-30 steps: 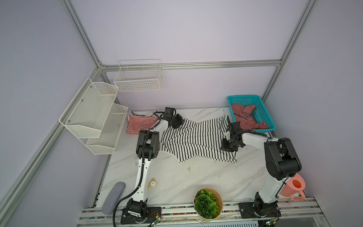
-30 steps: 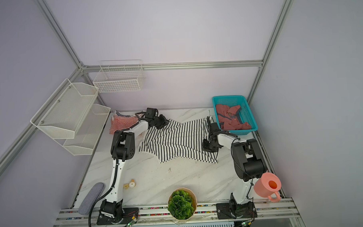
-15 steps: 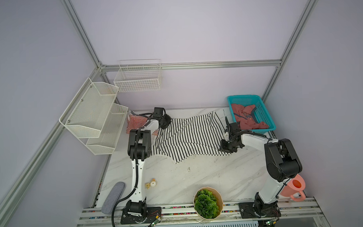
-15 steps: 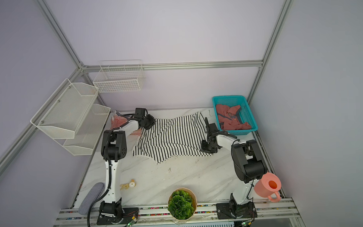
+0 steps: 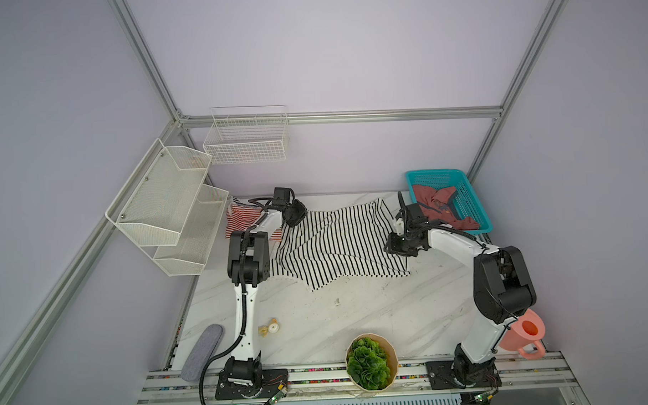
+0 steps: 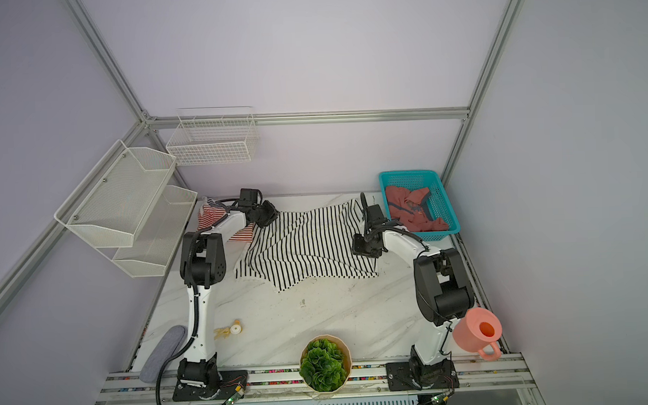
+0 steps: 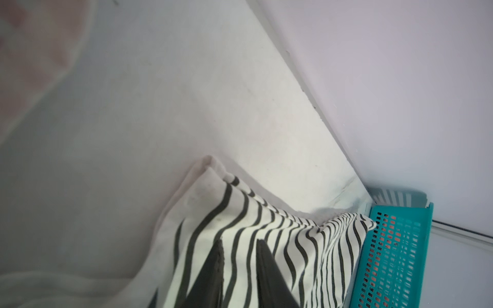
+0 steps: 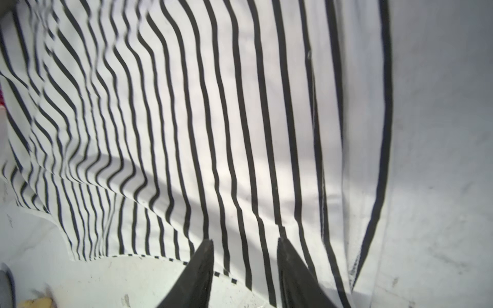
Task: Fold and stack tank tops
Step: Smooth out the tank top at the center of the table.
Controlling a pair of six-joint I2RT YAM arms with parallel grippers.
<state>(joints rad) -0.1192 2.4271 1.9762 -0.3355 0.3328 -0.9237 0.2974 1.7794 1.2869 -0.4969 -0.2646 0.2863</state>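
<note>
The black-and-white striped tank top [image 5: 338, 243] [image 6: 309, 248] lies spread across the back of the marble table. My left gripper [image 5: 297, 215] [image 7: 239, 241] is low over its far-left corner, jaws a narrow gap apart, with striped cloth [image 7: 266, 221] showing flat between them. My right gripper [image 5: 394, 247] [image 8: 244, 241] hovers open over the top's right hem [image 8: 186, 120], holding nothing. A red-and-white striped tank top [image 5: 241, 219] [image 6: 211, 214] lies folded at the back left, partly behind the left arm. The dusty-red tank top [image 5: 437, 203] [image 6: 408, 204] is crumpled in the teal basket [image 5: 432, 173].
White mesh shelves [image 5: 166, 201] jut from the left wall and a wire basket [image 5: 246, 139] hangs on the back wall. At the table's front stand a potted plant [image 5: 370, 361], a pink pitcher [image 5: 523, 333], a grey pad [image 5: 201, 352] and a small yellow-white object [image 5: 271, 327].
The left gripper dragged the black-and-white top leftward, then its jaws parted slightly. The right gripper's jaws widened over the hem.
</note>
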